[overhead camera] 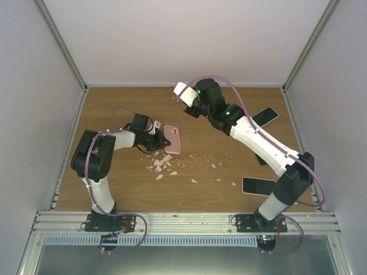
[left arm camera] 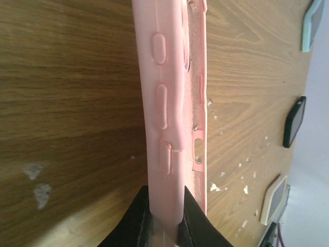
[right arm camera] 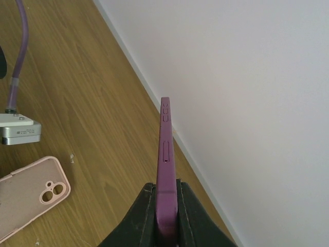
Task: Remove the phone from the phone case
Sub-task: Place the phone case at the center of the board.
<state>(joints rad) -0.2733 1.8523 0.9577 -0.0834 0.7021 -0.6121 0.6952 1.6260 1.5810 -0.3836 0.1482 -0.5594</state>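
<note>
Wooden table (overhead camera: 114, 103), white crumbs (overhead camera: 163, 166), pink case (overhead camera: 172, 139), pale walls (overhead camera: 183, 40)

I see bright, even light from above, with only soft shadows on the tabletop (overhead camera: 114, 103); up close, the phone case (left arm camera: 167, 103) looks slightly blurred.

Open wood far left, clutter right
Bare table (overhead camera: 109, 109) beyond my left gripper (overhead camera: 161, 141) gives passage; white scraps (overhead camera: 163, 166) lie nearside; my right arm (overhead camera: 258, 140) crosses between a dark phone (overhead camera: 265, 116) and a pale-framed phone (overhead camera: 258, 185).
</note>
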